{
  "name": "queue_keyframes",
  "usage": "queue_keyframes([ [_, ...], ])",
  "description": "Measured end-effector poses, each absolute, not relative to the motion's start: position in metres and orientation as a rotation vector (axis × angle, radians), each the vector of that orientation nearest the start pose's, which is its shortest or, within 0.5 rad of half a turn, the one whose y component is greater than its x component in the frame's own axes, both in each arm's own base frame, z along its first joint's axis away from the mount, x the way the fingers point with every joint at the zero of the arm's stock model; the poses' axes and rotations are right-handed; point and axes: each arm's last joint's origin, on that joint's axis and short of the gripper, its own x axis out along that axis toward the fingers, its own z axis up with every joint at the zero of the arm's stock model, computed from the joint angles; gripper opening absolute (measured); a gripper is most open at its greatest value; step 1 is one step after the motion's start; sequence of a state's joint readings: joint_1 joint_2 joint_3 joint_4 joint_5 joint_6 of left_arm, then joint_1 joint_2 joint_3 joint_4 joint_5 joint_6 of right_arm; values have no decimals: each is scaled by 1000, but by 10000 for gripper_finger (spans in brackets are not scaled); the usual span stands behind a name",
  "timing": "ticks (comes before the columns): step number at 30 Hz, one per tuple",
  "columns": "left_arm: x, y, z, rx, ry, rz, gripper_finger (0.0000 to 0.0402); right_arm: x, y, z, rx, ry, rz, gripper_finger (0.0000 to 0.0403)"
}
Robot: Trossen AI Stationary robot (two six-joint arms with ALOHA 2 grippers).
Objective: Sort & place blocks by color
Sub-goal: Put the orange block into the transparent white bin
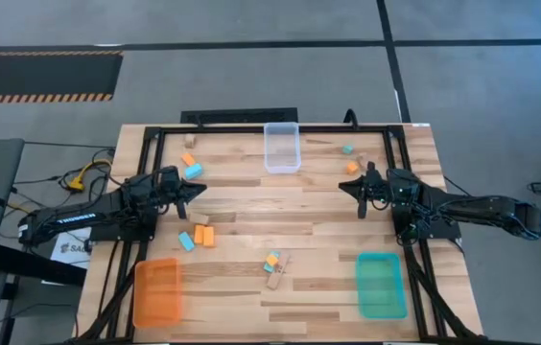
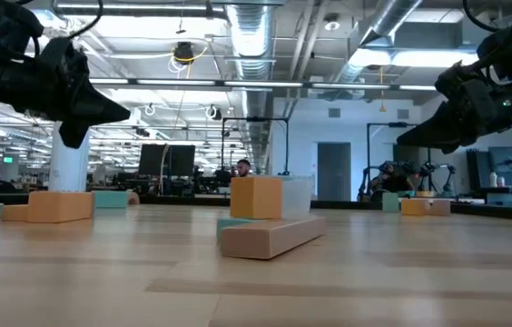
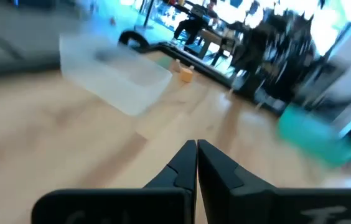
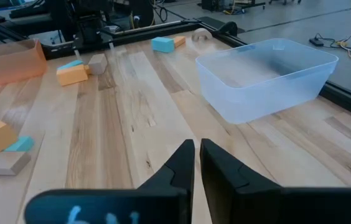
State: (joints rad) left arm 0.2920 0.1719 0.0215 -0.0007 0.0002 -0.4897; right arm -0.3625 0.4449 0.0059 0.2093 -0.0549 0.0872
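The left gripper point(image 1: 199, 189) hovers closed and empty over the desk point(image 1: 242, 206), blocks point(image 1: 197, 237) scattered just beside it. The right gripper point(image 1: 344, 186), fingers nearly together and empty, hovers near an orange block point(image 1: 352, 167).

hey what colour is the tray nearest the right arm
Teal green tray, at the table's front edge by the right arm; it shows best in the high view.
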Motion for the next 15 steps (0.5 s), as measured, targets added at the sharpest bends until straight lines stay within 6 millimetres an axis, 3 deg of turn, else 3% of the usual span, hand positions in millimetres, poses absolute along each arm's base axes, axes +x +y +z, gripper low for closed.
queue_keyframes([
  [5, 102, 31, 157, -992, -10, 335, 0, 115, -43, 146, 77, 218, -327, 54],
  [9, 102, 31, 158, -1098, -29, 331, 0, 115, -44, 147, 62, 211, -339, 54],
  [12, 103, 31, 159, -1196, -56, 328, 0, 116, -44, 149, 138, 194, -335, 54],
  [15, 103, 31, 159, -1184, -60, 333, 0, 116, -43, 150, 224, 173, -336, 54],
])
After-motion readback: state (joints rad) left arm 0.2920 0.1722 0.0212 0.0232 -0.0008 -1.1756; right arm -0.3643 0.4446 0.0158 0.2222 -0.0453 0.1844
